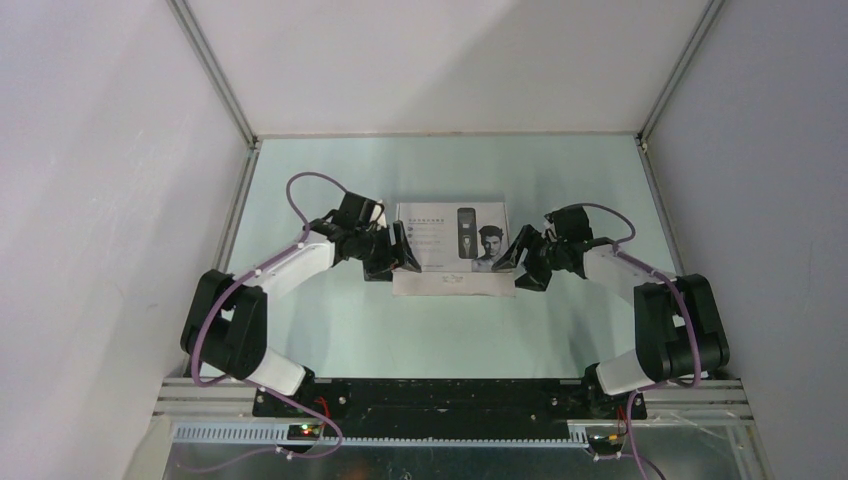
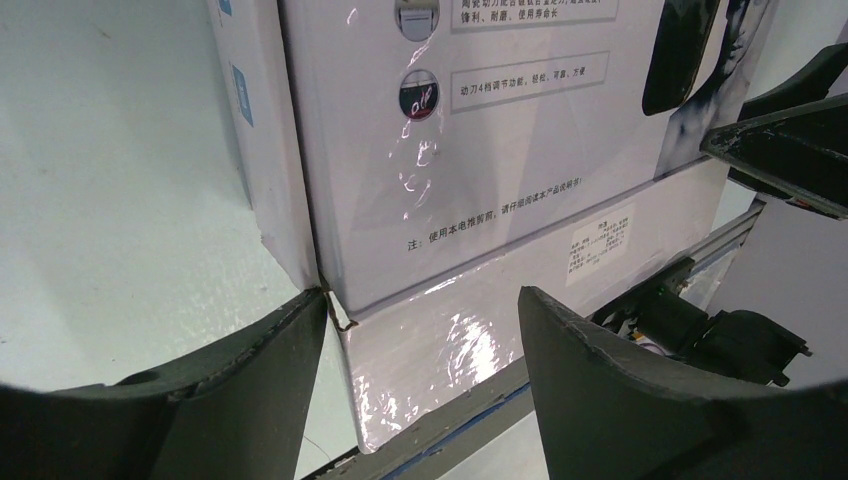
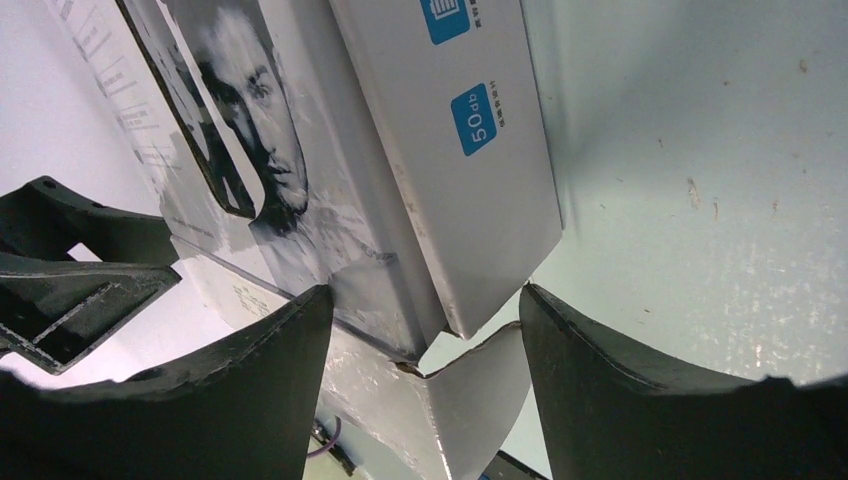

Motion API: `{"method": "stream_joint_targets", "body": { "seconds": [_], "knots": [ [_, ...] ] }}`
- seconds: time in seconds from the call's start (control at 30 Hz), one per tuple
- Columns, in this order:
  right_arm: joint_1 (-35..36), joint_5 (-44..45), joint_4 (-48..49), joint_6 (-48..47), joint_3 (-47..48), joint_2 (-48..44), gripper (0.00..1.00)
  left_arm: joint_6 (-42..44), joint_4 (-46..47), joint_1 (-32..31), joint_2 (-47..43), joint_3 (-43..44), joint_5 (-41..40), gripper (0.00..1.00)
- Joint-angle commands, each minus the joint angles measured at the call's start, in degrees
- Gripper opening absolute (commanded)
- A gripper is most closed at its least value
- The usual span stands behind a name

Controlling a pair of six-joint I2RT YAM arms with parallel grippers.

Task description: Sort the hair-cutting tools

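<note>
The clipper and its small black accessories are out of view; none shows in any frame. A white box printed with a man's face lies mid-table with its front flap folded out toward me. My left gripper is open at the box's front-left corner; in the left wrist view its jaws straddle the flap below the box lid. My right gripper is open at the front-right corner; in the right wrist view its jaws straddle the flap's corner beside the box.
The pale green table is enclosed by white walls with metal corner posts. The arm bases and a black rail run along the near edge. The right gripper's fingers show in the left wrist view, the left gripper's fingers in the right wrist view.
</note>
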Motion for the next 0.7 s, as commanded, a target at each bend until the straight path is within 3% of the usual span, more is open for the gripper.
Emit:
{"method": "stream_joint_targets", "body": {
  "seconds": [0.0, 0.67],
  "knots": [
    [0.0, 1.7, -1.8, -0.9, 0.1, -1.1, 0.73, -1.0, 2.2, -0.1, -1.5, -0.8, 1.2, 0.75],
    [0.5, 7.5, -8.5, -4.3, 0.1, -8.8, 0.74, 1.4, -1.2, 0.0, -3.4, -0.5, -1.7, 0.76]
  ]
}}
